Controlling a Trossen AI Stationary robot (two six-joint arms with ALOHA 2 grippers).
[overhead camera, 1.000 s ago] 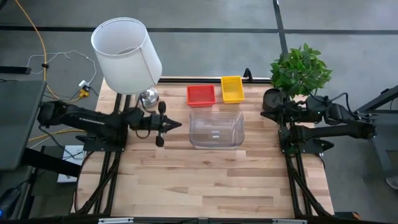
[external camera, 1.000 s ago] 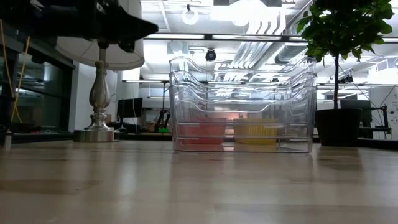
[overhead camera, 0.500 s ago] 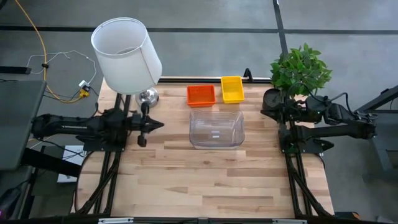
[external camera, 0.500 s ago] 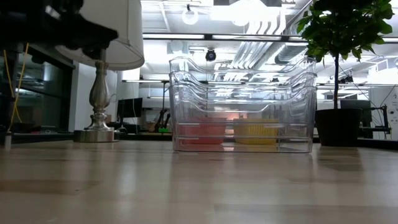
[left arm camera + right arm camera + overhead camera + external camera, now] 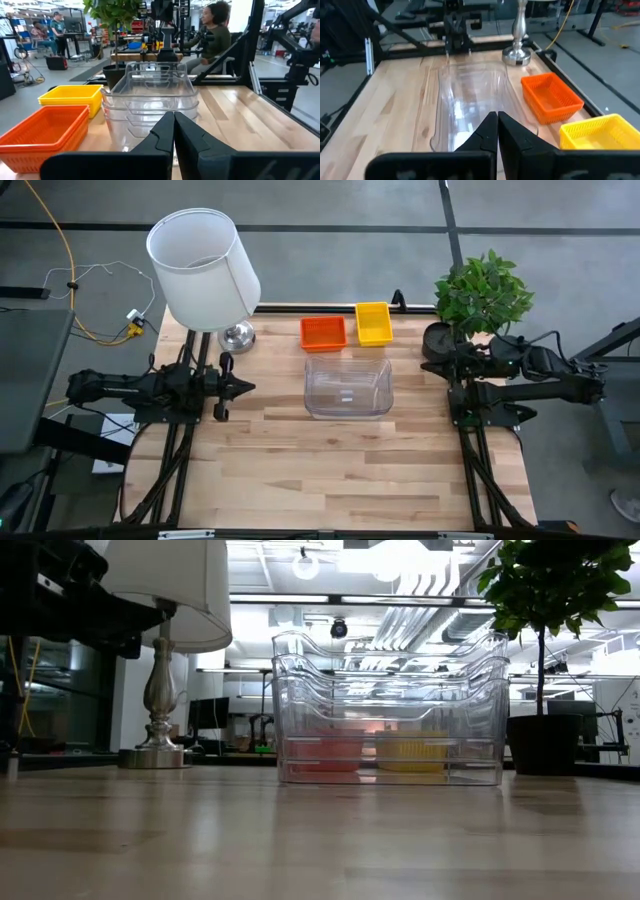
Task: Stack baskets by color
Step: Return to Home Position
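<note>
Clear tubs [image 5: 347, 387] found nested in one stack mid-worktop [image 5: 330, 470], long axis pointed at both arms; glossy, rigid, wavy-rimmed. Orange mesh baskets [image 5: 323, 333] and yellow mesh baskets [image 5: 373, 323] stacked just behind, side by side. Left gripper [image 5: 173, 116] and right gripper [image 5: 497, 116] noted at opposite edges, fingers [image 5: 161, 134] pressed together, nothing grasped. No further grasp judged needed.

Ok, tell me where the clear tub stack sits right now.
In the high view the clear tub stack stands mid-width on the table, just below the orange baskets and yellow baskets in the picture, to the right of the lamp.
</note>
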